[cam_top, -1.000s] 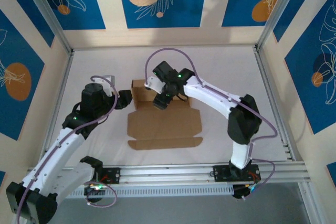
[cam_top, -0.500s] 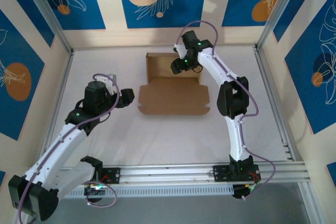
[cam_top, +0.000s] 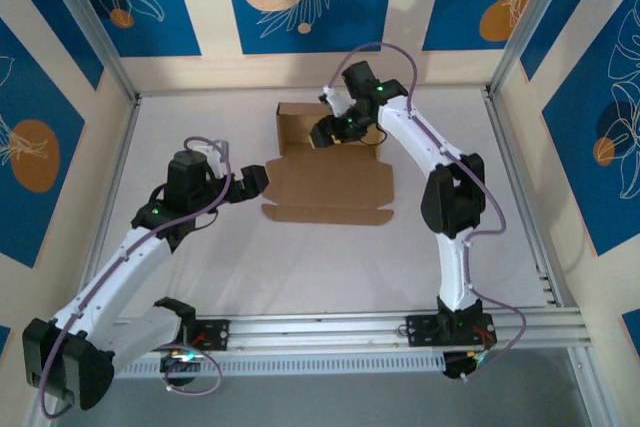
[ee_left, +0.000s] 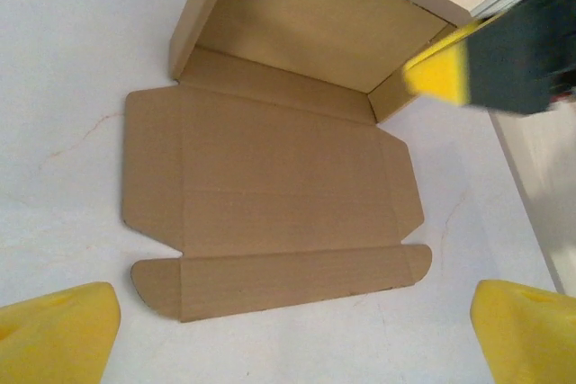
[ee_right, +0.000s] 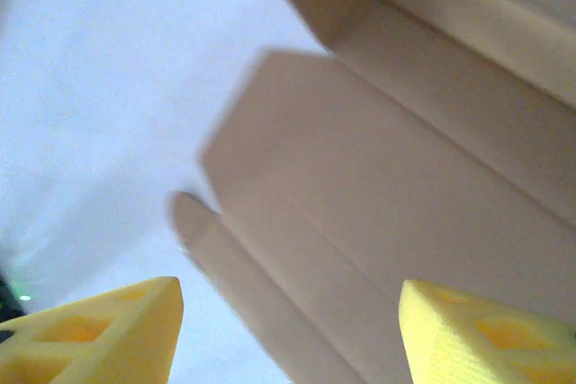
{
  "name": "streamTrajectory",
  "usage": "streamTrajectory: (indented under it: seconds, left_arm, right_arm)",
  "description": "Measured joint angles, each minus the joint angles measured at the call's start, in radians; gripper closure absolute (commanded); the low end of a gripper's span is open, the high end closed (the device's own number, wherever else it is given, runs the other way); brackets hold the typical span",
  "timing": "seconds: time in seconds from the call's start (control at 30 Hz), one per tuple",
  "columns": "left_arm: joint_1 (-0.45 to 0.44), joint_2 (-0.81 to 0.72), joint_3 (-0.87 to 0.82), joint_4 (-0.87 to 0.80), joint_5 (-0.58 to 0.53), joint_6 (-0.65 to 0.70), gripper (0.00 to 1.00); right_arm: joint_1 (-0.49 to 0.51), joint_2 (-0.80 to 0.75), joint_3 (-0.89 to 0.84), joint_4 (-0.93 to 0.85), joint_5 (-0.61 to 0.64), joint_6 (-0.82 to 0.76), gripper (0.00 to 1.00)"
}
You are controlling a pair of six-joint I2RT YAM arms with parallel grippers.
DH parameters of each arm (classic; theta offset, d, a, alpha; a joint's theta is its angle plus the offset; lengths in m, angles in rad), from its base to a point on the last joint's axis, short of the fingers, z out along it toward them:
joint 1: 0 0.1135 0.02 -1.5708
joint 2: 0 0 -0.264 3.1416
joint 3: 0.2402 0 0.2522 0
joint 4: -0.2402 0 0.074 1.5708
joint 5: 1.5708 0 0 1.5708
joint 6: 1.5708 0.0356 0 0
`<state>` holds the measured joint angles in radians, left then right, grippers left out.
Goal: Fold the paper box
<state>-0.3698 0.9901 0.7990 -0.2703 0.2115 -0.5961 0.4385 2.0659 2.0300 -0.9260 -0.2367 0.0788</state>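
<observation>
Both left end effector point(cam_top: 258, 176) and right end effector point(cam_top: 322, 134) gape empty near the paper box point(cam_top: 328, 187).

The box point(cam_top: 328, 187), centre of the overhead frame, is plain brown with no print, on a white table point(cam_top: 300, 257). The left arm point(cam_top: 110, 282) and right arm point(cam_top: 410, 142) are white with black joints, each with a small green light and a purple cable point(cam_top: 375, 44). The walls point(cam_top: 210, 7) are cream with blue panels bearing white leaf outlines and pale orange discs. The left fingers point(ee_left: 58, 334) and right fingers point(ee_right: 99, 330) are yellow.
</observation>
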Motion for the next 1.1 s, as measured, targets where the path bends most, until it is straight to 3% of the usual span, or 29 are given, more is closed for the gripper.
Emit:
streamTrajectory:
  seconds: [0.13, 0.27, 0.43, 0.57, 0.77, 0.97, 1.1]
  left_arm:
    - [0.000, -0.002, 0.000, 0.001, -0.001, -0.002, 0.00]
    - [0.000, -0.008, -0.021, 0.013, 0.008, -0.034, 0.00]
    - [-0.028, 0.006, -0.055, 0.022, 0.032, -0.069, 0.02]
    - [-0.071, 0.042, -0.055, 0.020, 0.031, -0.064, 0.03]
    - [-0.082, 0.154, -0.032, -0.003, -0.028, -0.052, 0.04]
    - [-0.077, 0.381, 0.138, 0.001, -0.067, -0.086, 0.03]
    - [-0.055, 0.542, 0.277, 0.064, -0.036, -0.142, 0.03]
  right_arm:
    - [-0.044, 0.007, 0.235, 0.030, 0.019, 0.076, 0.35]
    - [-0.147, 0.149, 0.498, 0.021, 0.096, 0.135, 0.35]
    - [-0.229, 0.311, 0.519, -0.033, 0.127, 0.205, 0.35]
    - [-0.285, 0.346, 0.426, -0.006, 0.050, 0.269, 0.35]
    - [-0.358, 0.254, 0.215, 0.085, -0.197, 0.357, 0.34]
    - [-0.396, 0.057, -0.189, 0.336, -0.429, 0.516, 0.31]
    - [-0.397, -0.039, -0.343, 0.396, -0.481, 0.572, 0.29]
